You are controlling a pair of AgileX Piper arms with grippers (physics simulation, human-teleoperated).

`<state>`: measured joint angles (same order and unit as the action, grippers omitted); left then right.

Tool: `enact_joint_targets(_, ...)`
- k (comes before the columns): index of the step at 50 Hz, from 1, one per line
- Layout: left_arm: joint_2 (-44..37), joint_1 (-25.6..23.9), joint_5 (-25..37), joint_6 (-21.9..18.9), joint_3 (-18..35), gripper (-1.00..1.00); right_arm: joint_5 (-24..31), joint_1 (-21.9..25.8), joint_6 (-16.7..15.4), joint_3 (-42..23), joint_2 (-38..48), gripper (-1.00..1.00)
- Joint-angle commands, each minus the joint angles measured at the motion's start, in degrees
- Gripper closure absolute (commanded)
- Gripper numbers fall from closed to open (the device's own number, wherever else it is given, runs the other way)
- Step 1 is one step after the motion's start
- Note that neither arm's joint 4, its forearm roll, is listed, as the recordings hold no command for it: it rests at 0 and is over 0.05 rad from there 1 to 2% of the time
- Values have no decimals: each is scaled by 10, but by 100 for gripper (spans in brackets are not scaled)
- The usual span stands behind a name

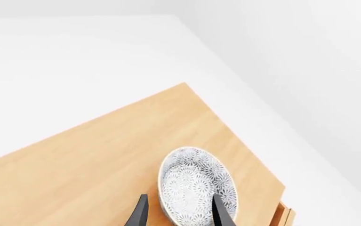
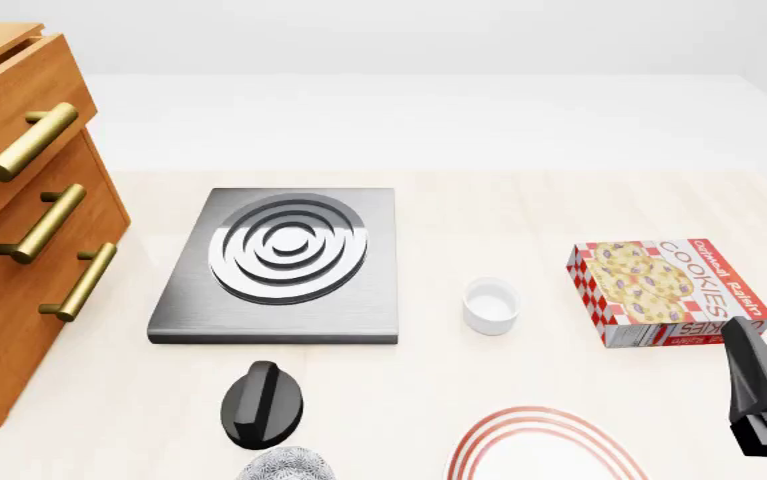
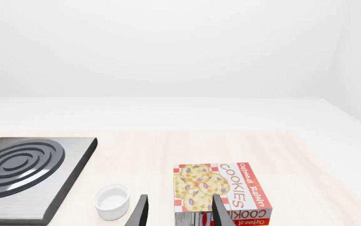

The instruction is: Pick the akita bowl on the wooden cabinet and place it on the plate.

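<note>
The akita bowl (image 1: 196, 181), white with a fine grey lace pattern, rests on the top of the wooden cabinet (image 1: 105, 160) near its corner. My left gripper (image 1: 180, 198) hovers open over it; one finger is over the inside of the bowl and the other is outside its rim. In the front view the wooden cabinet (image 2: 16, 230) stands at the left, and its top and the left gripper are out of frame. The plate (image 2: 543, 445), white with red rings, lies at the near edge. My right gripper (image 2: 761, 385) (image 3: 179, 200) is open and empty, to the right of the plate.
A grey stove burner (image 2: 283, 262) sits mid-table with a black knob (image 2: 260, 402) in front of it. A look-alike patterned bowl (image 2: 287, 466) peeks in at the near edge. A small white cup (image 2: 491, 304) and a cookie box (image 2: 663, 290) stand to the right.
</note>
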<state>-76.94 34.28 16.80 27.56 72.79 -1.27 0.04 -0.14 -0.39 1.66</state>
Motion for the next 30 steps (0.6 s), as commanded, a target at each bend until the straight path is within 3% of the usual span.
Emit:
enact_joint_targets(1,-7,-1,-6,1,-4,-100,0,0,0,0,0,-100)
enact_joint_targets(13,-10,-5,-12,-3,-6,-100,0,0,0,0,0,-100)
enact_joint_targets(14,-7,-3,-13,-9,-6,100,0,0,0,0,0,-100)
enact_joint_targets(20,9,-3,-20,-21,-6,100,0,0,0,0,0,-100)
enact_joint_targets(30,23,-13,-13,3,-6,100,0,0,0,0,0,-100)
